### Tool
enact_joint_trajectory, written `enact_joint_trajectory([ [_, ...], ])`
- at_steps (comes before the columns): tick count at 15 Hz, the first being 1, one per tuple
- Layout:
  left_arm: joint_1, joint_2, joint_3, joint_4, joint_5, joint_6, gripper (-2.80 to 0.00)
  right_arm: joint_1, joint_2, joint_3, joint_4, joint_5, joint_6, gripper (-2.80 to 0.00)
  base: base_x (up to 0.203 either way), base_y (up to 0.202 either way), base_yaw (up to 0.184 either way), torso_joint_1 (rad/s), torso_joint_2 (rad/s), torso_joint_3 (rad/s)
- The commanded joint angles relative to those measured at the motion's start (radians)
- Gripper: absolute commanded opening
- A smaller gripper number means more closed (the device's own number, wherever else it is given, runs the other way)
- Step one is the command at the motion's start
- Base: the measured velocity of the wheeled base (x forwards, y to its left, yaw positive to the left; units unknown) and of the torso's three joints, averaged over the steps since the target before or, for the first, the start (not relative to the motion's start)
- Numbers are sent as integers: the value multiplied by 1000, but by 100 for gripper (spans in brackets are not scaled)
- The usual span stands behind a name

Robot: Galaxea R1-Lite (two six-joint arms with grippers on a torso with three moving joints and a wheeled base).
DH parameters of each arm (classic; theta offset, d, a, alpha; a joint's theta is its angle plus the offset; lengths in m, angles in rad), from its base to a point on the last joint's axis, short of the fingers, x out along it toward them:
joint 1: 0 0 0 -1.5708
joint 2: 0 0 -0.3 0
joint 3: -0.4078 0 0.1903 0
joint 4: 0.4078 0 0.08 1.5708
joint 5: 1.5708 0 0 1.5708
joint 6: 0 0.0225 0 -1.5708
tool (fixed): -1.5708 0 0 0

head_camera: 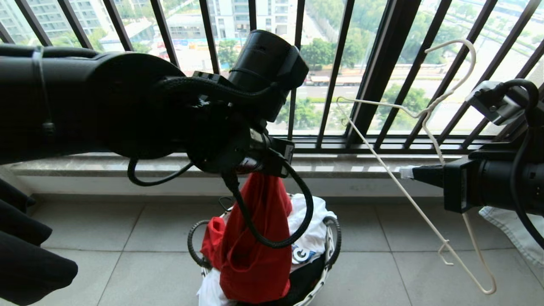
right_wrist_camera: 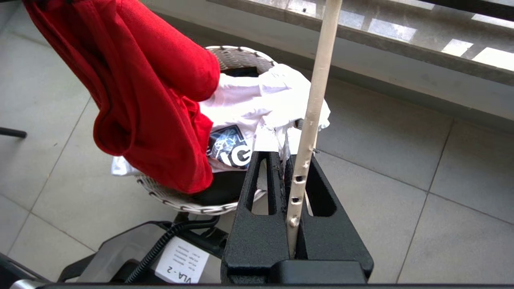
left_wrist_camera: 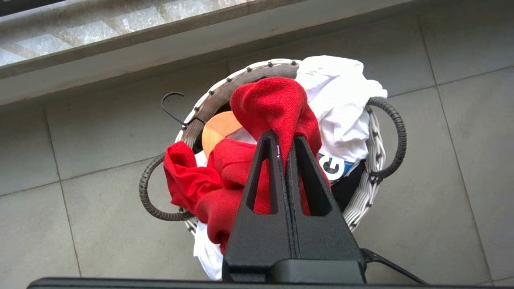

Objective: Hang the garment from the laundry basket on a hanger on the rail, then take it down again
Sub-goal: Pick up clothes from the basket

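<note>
The red garment hangs from my left gripper above the laundry basket, its lower end still inside the basket. In the left wrist view the jaws of that gripper are shut on a fold of the red garment over the basket. My right gripper is held out at the right, shut on the thin off-white hanger, which tilts with its hook up. The right wrist view shows the hanger's wire pinched between that gripper's jaws. The rail is out of view.
A white printed garment and dark cloth lie in the basket, with a wooden hanger piece and a black hook. The black railing and a stone ledge stand behind. Dark cloth hangs left, pale cloth right.
</note>
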Motion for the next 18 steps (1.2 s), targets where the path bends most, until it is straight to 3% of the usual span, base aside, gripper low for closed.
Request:
enact_joint_trajectory([
  [1, -40, -56, -46, 0, 16, -50, -280, -14, -4, -2, -9, -1, 1, -280, 0, 0, 0, 0, 0, 0],
  [5, -62, -113, -129, -4, 79, -86, -280, -32, -4, -2, -19, 0, 1, -280, 0, 0, 0, 0, 0, 0],
  [8, -62, -134, -112, -3, 125, -168, -280, -32, -3, -2, -19, 1, 1, -280, 0, 0, 0, 0, 0, 0],
  [11, -58, -134, 134, -26, 134, -264, -280, -32, -2, -2, -19, 0, 1, -280, 0, 0, 0, 0, 0, 0],
  [13, -41, -119, 330, -132, 134, -310, -280, -32, 3, -1, -18, 1, 1, -280, 0, 0, 0, 0, 0, 0],
  [16, 13, 8, 536, -388, 130, -317, -280, -32, 13, -1, -17, 0, 1, -280, 0, 0, 0, 0, 0, 0],
  [18, 44, 96, 587, -433, 126, -306, -280, -32, 20, -1, -17, 0, 1, -280, 0, 0, 0, 0, 0, 0],
])
